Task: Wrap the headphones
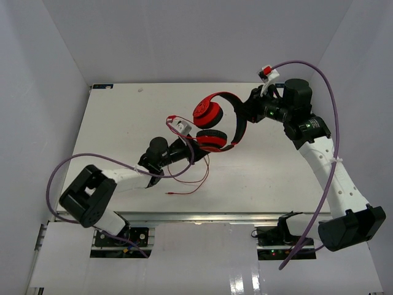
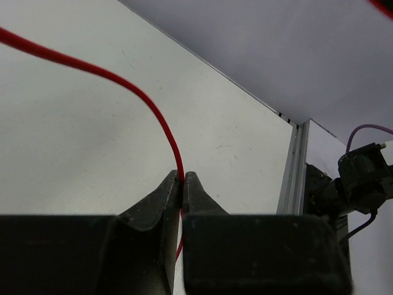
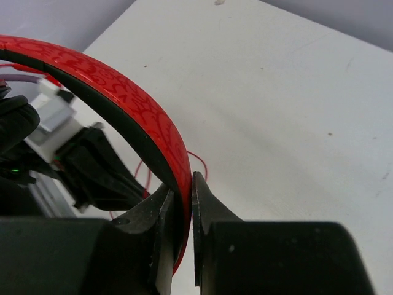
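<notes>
the left gripper is pinched tight on the thin red cable, its 2 black fingers almost meeting with only the cable between them. from the tips the cable rises and curves away to the left above the white table. the right gripper is clamped on the headband, with the red patterned outer face against 1 finger and the black inner lining against the other. in the top view the headphones sit in that grip a little beyond the middle of the table, the headband to the right and the 2 red ear cups with black pads to its left, 1 farther and 1 nearer. whether the cups touch the table i cannot tell. the left gripper is just beside the nearer cup. below it the cable drops in loose loops onto the table, its free end lying near the front edge. thick purple cables arc over both arms.
</notes>
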You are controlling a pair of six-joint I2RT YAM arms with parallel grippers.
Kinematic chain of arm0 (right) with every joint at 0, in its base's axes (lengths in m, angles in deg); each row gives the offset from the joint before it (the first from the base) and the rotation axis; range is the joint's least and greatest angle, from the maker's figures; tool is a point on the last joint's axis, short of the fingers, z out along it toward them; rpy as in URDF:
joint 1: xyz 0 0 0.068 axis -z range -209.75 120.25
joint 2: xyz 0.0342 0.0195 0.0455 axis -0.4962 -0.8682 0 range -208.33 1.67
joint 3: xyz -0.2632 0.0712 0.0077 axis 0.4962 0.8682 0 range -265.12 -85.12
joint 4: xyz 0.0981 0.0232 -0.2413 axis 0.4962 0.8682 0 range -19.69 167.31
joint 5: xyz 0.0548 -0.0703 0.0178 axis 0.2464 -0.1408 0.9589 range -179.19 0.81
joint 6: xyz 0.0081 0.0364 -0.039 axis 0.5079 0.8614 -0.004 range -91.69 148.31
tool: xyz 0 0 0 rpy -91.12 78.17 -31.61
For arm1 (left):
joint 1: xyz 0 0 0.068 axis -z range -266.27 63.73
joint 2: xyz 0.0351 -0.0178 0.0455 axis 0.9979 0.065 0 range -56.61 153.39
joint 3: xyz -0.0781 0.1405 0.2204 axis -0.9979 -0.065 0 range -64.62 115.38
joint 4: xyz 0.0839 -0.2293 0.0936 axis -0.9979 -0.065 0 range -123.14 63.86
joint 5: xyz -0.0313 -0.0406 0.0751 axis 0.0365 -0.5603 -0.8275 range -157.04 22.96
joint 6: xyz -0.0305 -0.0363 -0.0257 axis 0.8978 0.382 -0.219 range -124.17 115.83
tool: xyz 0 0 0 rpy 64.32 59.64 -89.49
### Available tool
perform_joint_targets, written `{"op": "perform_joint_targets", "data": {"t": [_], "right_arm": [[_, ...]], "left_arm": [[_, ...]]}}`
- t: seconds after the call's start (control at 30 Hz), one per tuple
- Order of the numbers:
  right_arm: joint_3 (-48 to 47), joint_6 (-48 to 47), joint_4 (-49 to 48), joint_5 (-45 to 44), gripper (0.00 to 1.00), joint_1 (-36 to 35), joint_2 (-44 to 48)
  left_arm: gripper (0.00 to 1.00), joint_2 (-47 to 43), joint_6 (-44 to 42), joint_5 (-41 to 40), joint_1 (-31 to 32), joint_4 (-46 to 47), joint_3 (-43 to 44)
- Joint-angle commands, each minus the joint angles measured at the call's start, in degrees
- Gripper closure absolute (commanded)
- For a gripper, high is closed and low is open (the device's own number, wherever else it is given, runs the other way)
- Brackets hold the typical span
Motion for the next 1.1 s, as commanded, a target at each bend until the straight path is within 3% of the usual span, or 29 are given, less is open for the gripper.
{"op": "perform_joint_targets", "data": {"t": [0.0, 0.13, 0.27, 0.4, 0.57, 0.7, 0.93, 1.07], "right_arm": [[-0.3, -14.1, -0.8, -2.8, 0.92, 1.4, 4.0], [1.8, -26.0, 5.3, -4.7, 0.92, 2.5, 6.6], [6.1, -34.6, 10.2, -9.4, 0.92, 2.6, 8.5], [10.3, -48.9, 18.9, -9.3, 0.92, 2.4, 7.5], [16.8, -60.3, 25.6, -7.3, 0.92, 0.1, 8.5], [22.5, -62.5, 25.5, -8.6, 0.92, -6.2, 11.1], [25.9, -55.7, 20.7, -14.6, 0.92, -17.9, 11.9], [25.7, -55.4, 20.6, -13.8, 0.92, -19.5, 12.4]], "left_arm": [[0.86, -14.6, -12.5, -4.7, -1.3, -21.3, 2.5], [0.89, -23.7, -26.7, -11.4, -5.6, -46.6, 8.5], [0.92, -29.3, -34.9, -19.5, -9.6, -59.2, 14.0], [0.94, -26.8, -42.7, -25.3, -10.2, -68.9, 24.7], [0.95, -20.7, -47.2, -27.0, -10.2, -71.2, 36.3], [0.96, -15.3, -47.2, -25.7, -10.2, -71.1, 43.0], [0.98, -6.5, -45.3, -22.5, -10.1, -70.9, 53.1], [0.98, -5.6, -45.7, -22.9, -10.2, -71.1, 54.7]]}}
